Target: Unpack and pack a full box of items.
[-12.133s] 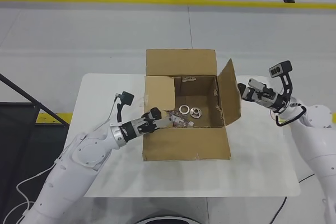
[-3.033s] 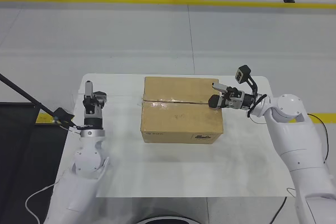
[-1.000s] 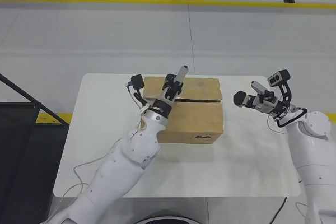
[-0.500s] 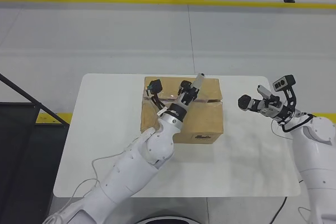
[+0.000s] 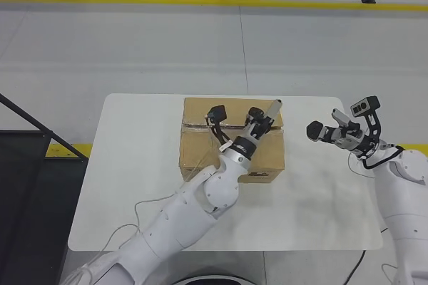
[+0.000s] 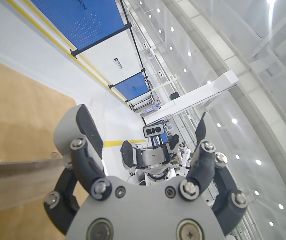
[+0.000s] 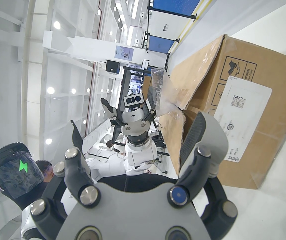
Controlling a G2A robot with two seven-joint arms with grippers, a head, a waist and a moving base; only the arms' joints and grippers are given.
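Note:
The brown cardboard box (image 5: 197, 146) stands shut in the middle of the white table (image 5: 128, 178). My left gripper (image 5: 265, 111) hovers over the right end of the box top (image 6: 20, 106), at the seam, with its jaws open (image 6: 145, 126). A strip of clear tape (image 7: 159, 81) stands up from the box corner beside one of its fingers; in the left wrist view the tape (image 6: 25, 167) runs along the seam to that finger. My right gripper (image 5: 323, 124) is open (image 7: 135, 136) and holds nothing, off the right side of the box (image 7: 245, 116), facing it.
Bare table lies in front of the box and to its left. A black frame (image 5: 14, 185) stands on the floor beside the table's left edge. The box's right side carries a white label (image 7: 242, 106).
My left arm has swept rightward along the box top's seam, from the middle to the right end. My right gripper has drawn back a little to the right.

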